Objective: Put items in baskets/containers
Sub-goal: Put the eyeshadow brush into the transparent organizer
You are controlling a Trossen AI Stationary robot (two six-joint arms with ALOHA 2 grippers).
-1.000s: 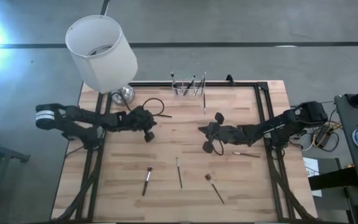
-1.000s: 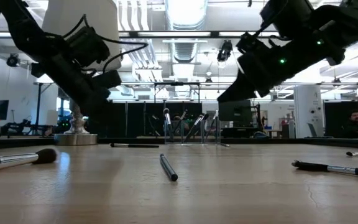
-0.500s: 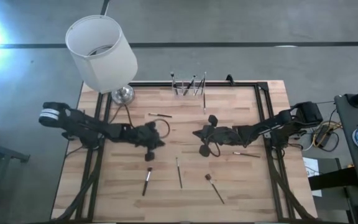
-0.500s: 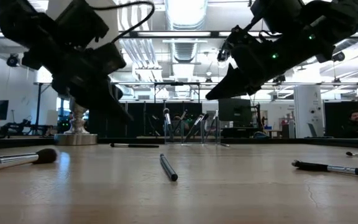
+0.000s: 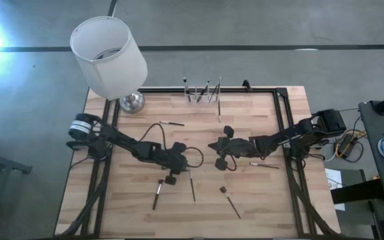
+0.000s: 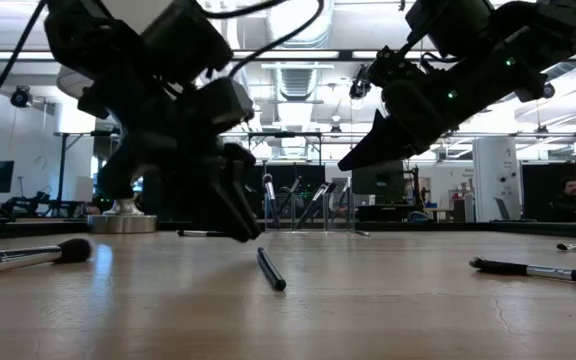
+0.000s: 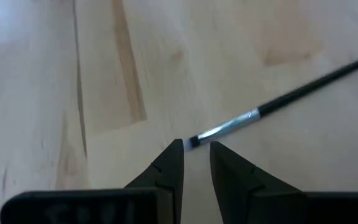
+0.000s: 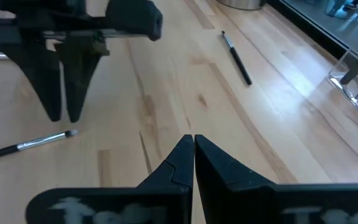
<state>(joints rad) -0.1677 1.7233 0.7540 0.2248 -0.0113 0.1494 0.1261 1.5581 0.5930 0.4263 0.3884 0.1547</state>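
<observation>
Pale wooden planks make up the counter (image 5: 259,200), ringed by a black frame, with a white lamp (image 5: 109,57) standing at its far left corner on a shiny round base. At the middle of the far edge sits the clear holder (image 5: 202,93), with several brushes already standing upright in it.

The left gripper (image 7: 196,163) reaches out over the middle of the counter and hangs low above a thin dark brush (image 5: 191,186) with a silver collar. Its jaws stand a little apart, one on each side of the brush's bristle tip, and they hold nothing. The right gripper (image 8: 193,152) waits just across from it, near the middle, raised off the wood with its jaws pressed together and empty.

More brushes lie loose on the counter. One with a fluffy head (image 5: 157,193) lies near the left gripper, another with a reddish head (image 5: 230,201) lies toward the near edge, and a thin one (image 5: 264,165) rests close by the right arm. A short dark one (image 5: 172,123) lies nearer the lamp, and one more (image 5: 219,110) lies just in front of the holder.
</observation>
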